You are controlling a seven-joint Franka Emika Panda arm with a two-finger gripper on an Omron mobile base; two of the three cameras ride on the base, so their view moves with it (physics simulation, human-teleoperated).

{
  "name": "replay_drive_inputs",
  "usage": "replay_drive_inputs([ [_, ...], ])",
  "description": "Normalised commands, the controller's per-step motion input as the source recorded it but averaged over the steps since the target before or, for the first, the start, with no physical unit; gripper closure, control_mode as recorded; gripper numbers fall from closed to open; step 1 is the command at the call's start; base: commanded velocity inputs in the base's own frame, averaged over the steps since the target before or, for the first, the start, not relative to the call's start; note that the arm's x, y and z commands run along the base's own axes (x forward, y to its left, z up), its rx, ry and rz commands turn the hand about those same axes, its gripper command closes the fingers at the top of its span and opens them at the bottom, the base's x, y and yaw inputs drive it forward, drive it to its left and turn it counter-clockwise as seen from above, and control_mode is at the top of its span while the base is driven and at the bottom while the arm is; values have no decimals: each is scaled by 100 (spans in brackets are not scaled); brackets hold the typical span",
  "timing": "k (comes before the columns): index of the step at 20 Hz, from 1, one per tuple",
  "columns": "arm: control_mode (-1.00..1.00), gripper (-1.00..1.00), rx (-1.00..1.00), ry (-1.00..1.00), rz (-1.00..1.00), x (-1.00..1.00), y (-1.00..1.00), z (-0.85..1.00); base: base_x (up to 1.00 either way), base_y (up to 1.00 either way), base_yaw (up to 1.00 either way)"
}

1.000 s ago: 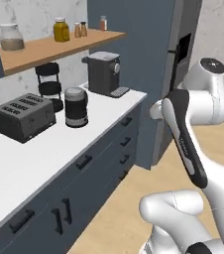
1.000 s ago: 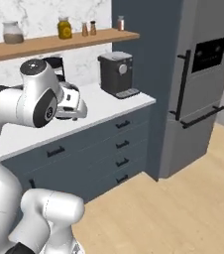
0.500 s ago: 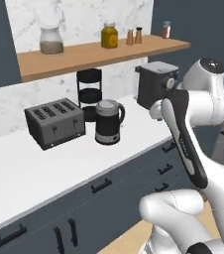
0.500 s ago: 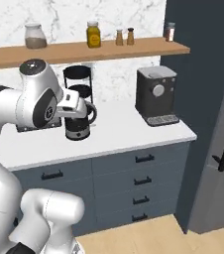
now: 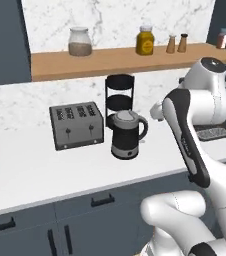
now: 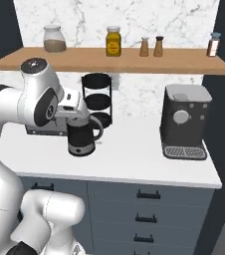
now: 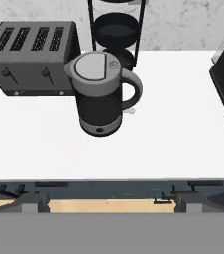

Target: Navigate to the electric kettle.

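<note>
1. We see the electric kettle [image 5: 125, 134] upright on the white tabletop [image 5: 30, 170], its handle at 3 o'clock.
2. The toaster [image 5: 76, 125] sits just beside it at 9 o'clock; a black open-framed appliance [image 5: 120, 95] stands behind at 12.
3. A coffee machine [image 6: 185, 121] stands well apart at 3 o'clock.
4. The fingers are visible at the bottom; they are spread wide open.
</note>
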Motion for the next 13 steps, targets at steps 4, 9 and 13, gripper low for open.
replay_drive_inputs([
  [4,100,-100,0,0,0,0,0,0,21,-18,42],
  [9,100,-100,0,0,0,0,0,0,55,-17,30],
  [13,100,-100,0,0,0,0,0,0,81,-49,21],
])
